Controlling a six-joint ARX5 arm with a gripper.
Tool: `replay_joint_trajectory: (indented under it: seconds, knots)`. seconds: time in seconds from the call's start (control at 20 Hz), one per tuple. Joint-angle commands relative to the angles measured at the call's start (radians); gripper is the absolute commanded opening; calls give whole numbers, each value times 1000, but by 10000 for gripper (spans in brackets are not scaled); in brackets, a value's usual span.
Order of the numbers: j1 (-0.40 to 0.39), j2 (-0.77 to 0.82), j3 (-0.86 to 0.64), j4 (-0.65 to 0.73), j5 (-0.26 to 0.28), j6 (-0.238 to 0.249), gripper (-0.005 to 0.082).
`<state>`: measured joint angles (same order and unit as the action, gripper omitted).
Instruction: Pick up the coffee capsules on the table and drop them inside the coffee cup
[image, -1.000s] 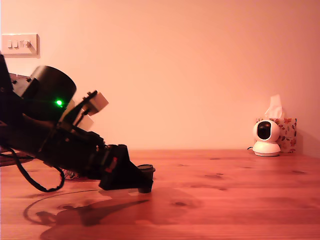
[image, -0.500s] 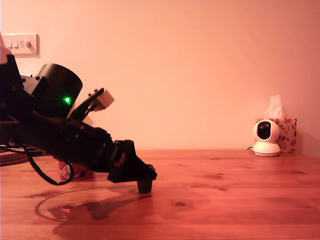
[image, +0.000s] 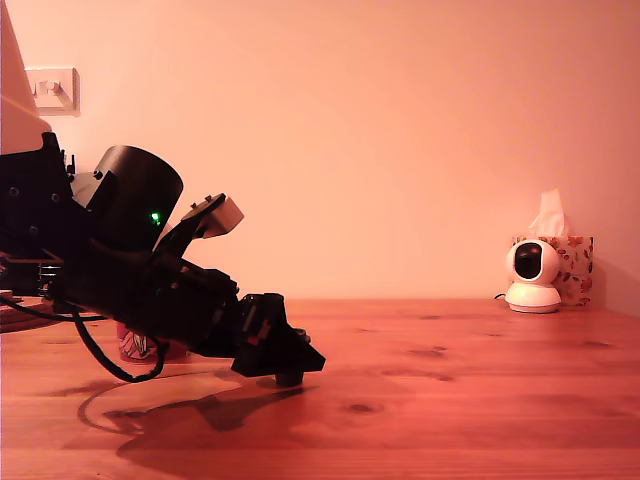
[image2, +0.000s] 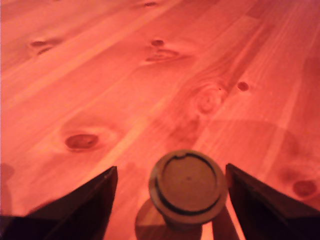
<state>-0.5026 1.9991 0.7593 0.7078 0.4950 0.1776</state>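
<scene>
One dark brown coffee capsule (image2: 186, 184) stands upright on the pine table (image2: 100, 85), rim upward. My gripper (image2: 170, 170) is open around it. The two dark fingers (image2: 75, 210) flank the capsule, with a gap of bare wood on each side. In the exterior view the gripper (image: 292, 366) hangs low over the table (image: 450, 400), and only the foot of the capsule (image: 289, 379) shows under it. The red coffee cup (image: 133, 345) stands behind the arm at the exterior view's left, mostly hidden.
A white dome camera (image: 531, 277) and a flowered tissue box (image: 574, 266) sit at the table's back on the exterior view's right. A cable (image: 100, 362) loops down from the arm onto the wood. A wall switch (image: 50, 89) is at the upper left.
The arm has stretched toward the exterior view's right and its gripper has stayed at about the same height. The capsule stays in the same spot. The cup's lower part has come into view behind the arm.
</scene>
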Motion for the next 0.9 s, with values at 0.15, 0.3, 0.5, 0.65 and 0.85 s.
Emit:
replay_joint_trajectory:
  seconds: [0.15, 0.3, 0.5, 0.65, 0.85]
  knots:
    - [-3, 19, 0, 5, -2, -2, 578]
    - [-5, 20, 0, 4, -3, -2, 532]
    - [-5, 20, 0, 1, -6, -2, 433]
    - [-5, 20, 0, -5, -6, 1, 231]
    - [-5, 20, 0, -5, -6, 6, 156]
